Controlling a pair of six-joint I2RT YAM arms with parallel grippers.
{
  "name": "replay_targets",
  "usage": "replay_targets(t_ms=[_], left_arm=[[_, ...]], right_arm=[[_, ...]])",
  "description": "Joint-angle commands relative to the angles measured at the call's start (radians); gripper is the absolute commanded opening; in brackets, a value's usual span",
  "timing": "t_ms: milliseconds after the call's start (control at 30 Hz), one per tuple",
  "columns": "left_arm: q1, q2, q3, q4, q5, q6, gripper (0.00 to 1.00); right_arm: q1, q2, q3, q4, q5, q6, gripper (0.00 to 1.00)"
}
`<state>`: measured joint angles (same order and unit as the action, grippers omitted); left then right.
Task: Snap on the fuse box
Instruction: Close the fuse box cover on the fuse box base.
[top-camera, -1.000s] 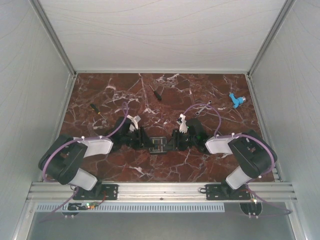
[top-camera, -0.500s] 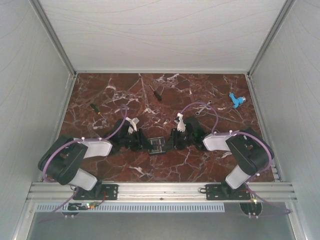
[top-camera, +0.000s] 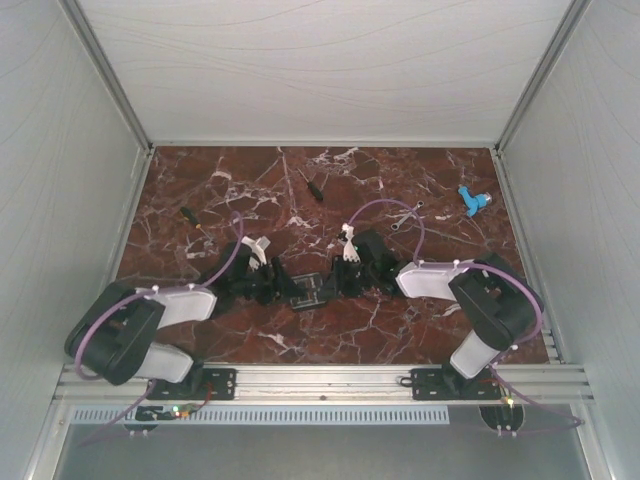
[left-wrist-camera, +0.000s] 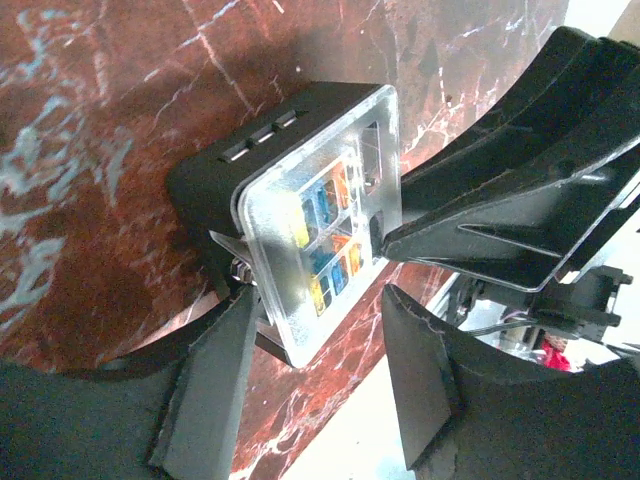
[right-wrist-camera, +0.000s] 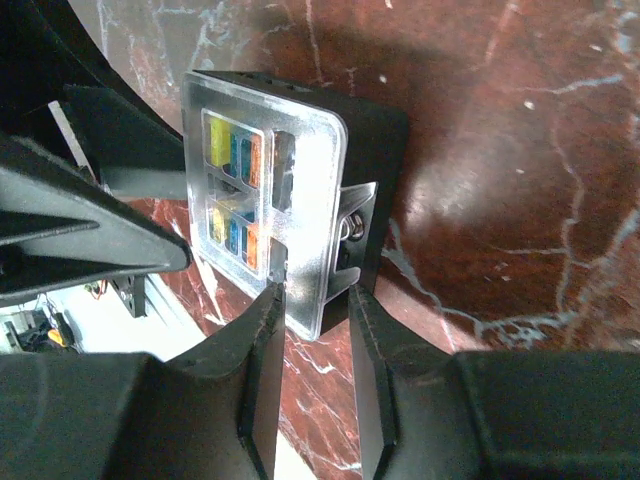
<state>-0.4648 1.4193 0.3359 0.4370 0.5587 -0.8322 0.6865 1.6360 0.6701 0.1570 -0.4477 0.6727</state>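
Fuse box (top-camera: 308, 290) is lying between both arms, at the near middle of the marble table (top-camera: 400, 190), with its clear lid (right-wrist-camera: 300, 150) covering yellow, blue and orange fuses. My right gripper (right-wrist-camera: 312, 295) is pinching its edge. My left gripper (left-wrist-camera: 318, 300) is standing spread around the opposite edge, not clamping.
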Motion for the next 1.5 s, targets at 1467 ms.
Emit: replay_targets(t_ms=[1467], left_arm=[[0.118,0.072,0.104,-0.088,-0.034,0.105,0.37]], right_arm=[[-0.065,0.232,0.174,0.199,-0.151,-0.017,0.37]])
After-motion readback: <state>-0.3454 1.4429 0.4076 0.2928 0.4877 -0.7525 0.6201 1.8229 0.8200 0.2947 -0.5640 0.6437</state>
